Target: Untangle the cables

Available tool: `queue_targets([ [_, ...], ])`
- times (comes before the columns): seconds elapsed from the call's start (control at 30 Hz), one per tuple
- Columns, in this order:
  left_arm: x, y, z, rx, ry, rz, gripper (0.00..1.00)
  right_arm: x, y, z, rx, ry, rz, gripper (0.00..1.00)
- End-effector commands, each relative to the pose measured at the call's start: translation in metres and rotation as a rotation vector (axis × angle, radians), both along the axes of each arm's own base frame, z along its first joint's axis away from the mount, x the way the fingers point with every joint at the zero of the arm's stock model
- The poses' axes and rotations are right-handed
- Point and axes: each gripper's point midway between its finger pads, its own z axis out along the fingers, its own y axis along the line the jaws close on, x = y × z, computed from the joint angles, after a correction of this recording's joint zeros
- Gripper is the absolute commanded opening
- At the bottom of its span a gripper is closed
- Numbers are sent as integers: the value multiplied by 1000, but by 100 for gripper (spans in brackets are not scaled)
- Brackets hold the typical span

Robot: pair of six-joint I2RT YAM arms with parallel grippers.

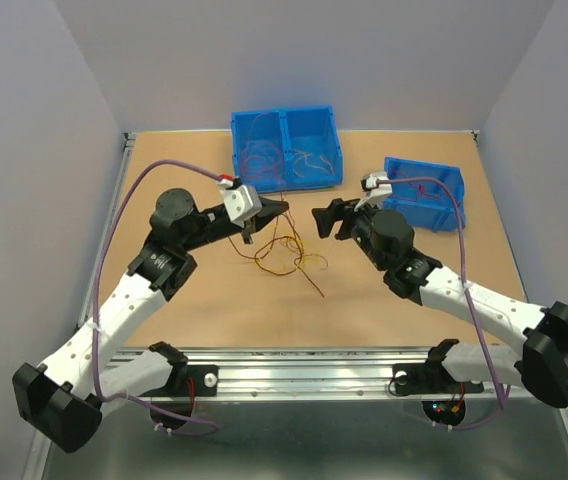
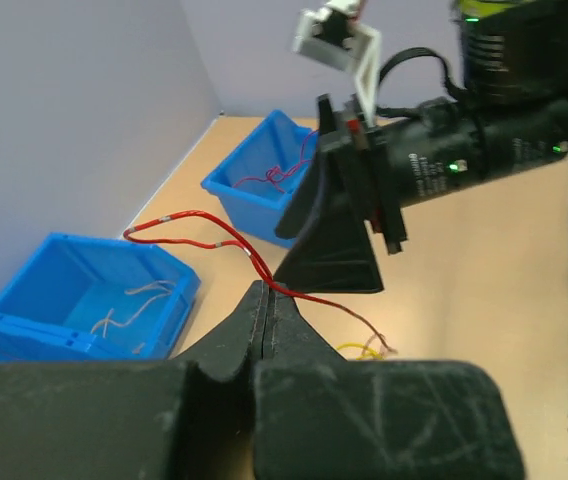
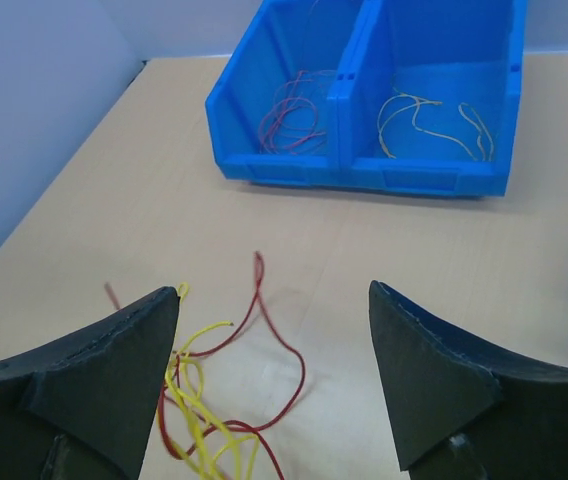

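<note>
A tangle of thin red, dark red-brown, orange and yellow cables (image 1: 286, 256) lies on the table between the arms. My left gripper (image 1: 280, 207) is shut on a red cable (image 2: 199, 222) and holds it lifted above the tangle. In the left wrist view the jaws (image 2: 267, 292) meet on this cable, which runs on down toward yellow loops (image 2: 359, 350). My right gripper (image 1: 320, 220) is open and empty, facing the left one. In the right wrist view (image 3: 272, 295) it hovers over yellow cables (image 3: 196, 400) and a red cable (image 3: 286, 345).
A blue double bin (image 1: 286, 183) stands at the back; it holds red wires on its left and pale yellow ones on its right (image 3: 364, 172). A single blue bin (image 1: 419, 214) sits at the right, behind the right arm, with a red wire inside (image 2: 264, 192).
</note>
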Motion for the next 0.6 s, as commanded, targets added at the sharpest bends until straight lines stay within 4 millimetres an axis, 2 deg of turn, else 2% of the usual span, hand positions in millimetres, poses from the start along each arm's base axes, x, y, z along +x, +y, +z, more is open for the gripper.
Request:
queue_targets([
  [0.0, -40, 7, 49, -111, -286, -109, 0, -6, 24, 8, -5, -55, 128, 81],
  [0.07, -44, 6, 43, -119, -292, -124, 0, -4, 36, -4, -21, -24, 171, 79],
  [0.2, -32, 6, 38, -133, -261, -76, 0, -7, 67, -26, -48, 19, 312, 76],
  [0.23, -30, 6, 37, -136, -258, -74, 0, -16, 79, -30, -39, 32, 393, 75],
  [0.27, -29, 5, 33, -136, -251, -72, 0, -15, 86, -38, -42, 54, 419, 74],
  [0.3, -25, 5, 32, -140, -247, -60, 0, -18, 92, -39, -32, 55, 452, 72],
  [0.43, -7, 4, 27, -140, -208, 0, 0, -18, 98, -45, -28, 70, 479, 69],
  [0.57, 3, 2, 14, -118, -192, 24, 0, -11, 88, -42, -6, 81, 392, 71],
])
